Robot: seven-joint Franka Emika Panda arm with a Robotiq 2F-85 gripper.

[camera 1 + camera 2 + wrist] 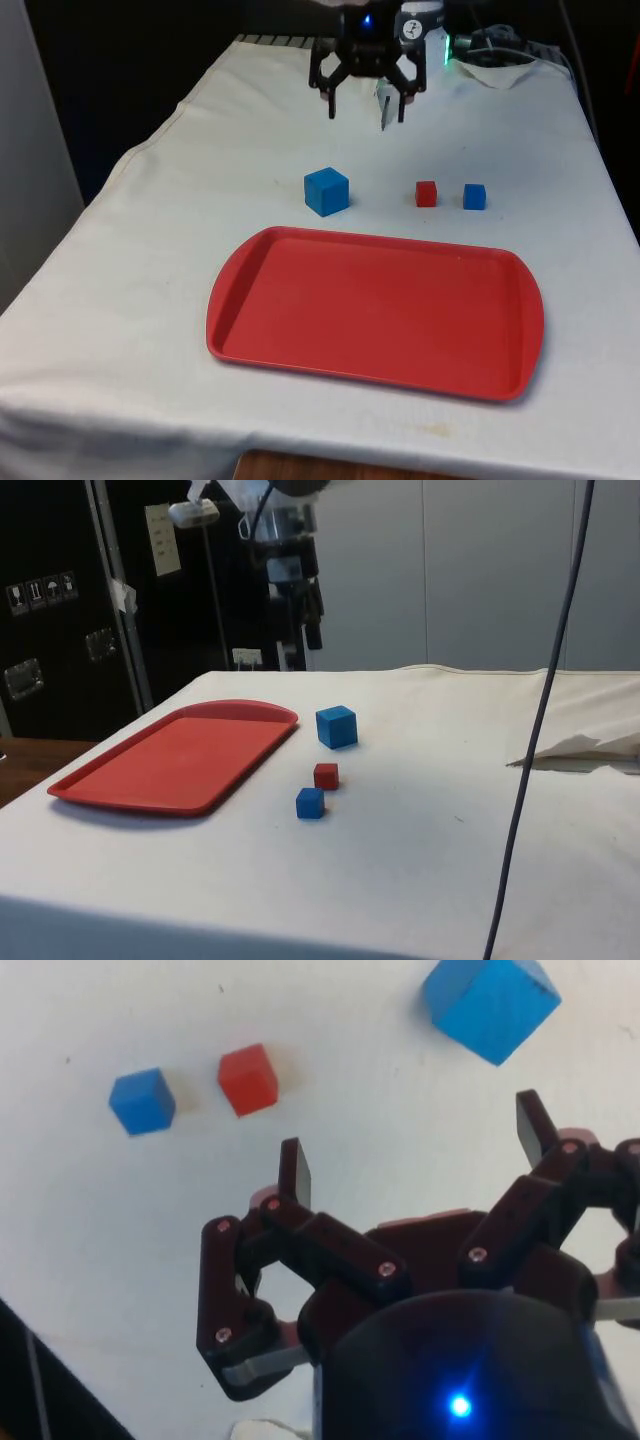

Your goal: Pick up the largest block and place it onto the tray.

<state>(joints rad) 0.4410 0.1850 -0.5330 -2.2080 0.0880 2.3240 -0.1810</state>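
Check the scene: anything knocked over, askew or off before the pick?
Nothing stands out. The large blue block, red block and small blue block sit flat on the cloth, apart from each other. The red tray lies flat, nothing on it. The gripper hangs open above the table.

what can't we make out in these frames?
- Exact claw height above the cloth: no view settles it.
- Tray in the wrist view: out of frame, past the top edge.
- Big blue block in the wrist view: its top is cut off by the edge.
- Arm above the claw: cut off by the edge in the front and side views.
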